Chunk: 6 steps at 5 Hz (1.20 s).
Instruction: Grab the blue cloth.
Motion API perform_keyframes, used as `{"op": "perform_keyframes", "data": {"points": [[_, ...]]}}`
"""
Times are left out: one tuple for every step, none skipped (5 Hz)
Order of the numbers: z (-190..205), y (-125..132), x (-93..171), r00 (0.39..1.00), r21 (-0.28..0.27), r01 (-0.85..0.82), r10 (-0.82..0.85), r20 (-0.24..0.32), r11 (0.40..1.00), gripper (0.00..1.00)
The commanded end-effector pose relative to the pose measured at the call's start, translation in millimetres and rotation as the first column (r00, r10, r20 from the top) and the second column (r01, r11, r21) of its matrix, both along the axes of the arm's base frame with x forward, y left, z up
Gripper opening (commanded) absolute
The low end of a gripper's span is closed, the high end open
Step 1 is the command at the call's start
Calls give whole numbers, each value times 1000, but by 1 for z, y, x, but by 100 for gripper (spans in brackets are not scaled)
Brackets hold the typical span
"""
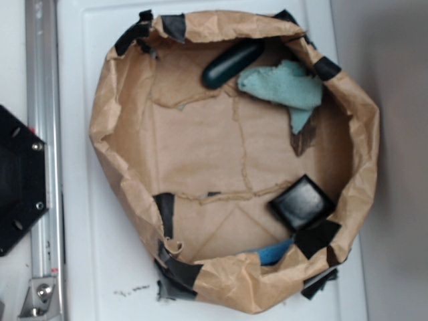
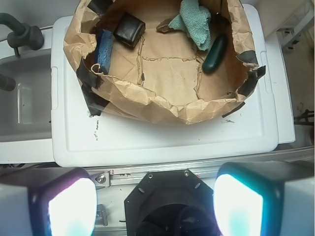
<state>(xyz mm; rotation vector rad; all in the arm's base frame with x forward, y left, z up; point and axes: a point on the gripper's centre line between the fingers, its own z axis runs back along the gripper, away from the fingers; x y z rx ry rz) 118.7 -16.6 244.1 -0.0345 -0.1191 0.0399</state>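
Note:
The blue cloth (image 1: 284, 87) is a pale teal fuzzy piece lying crumpled at the far right inside a brown paper basin (image 1: 114, 114), with a pointed corner hanging down. In the wrist view the blue cloth (image 2: 193, 22) shows at the top, inside the basin (image 2: 147, 105). My gripper (image 2: 155, 204) is open, its two glowing pads (image 2: 71, 206) wide apart with nothing between them. It hovers high over the robot's black base, well short of the basin. The gripper does not appear in the exterior view.
A dark green glossy case (image 1: 231, 63) lies beside the cloth. A black square box (image 1: 302, 202) and a bright blue flat piece (image 1: 274, 253) sit near the basin's wall. The basin rests on a white lid (image 2: 162, 140). A metal rail (image 1: 41, 134) and the black base (image 2: 167, 206) lie alongside.

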Motion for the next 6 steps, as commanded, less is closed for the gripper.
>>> {"op": "perform_keyframes", "data": {"points": [[0,0,0,1000,0,0,0,0,1000,100],[-50,29,50,991,59,-123,126,-47,991,100],[-83,47,95,987,66,-153,156,-41,986,100],[-113,60,131,985,117,-163,167,-32,980,100],[-134,61,156,992,122,-124,127,-20,985,100],[-146,48,176,999,118,-37,33,32,992,100]]}}
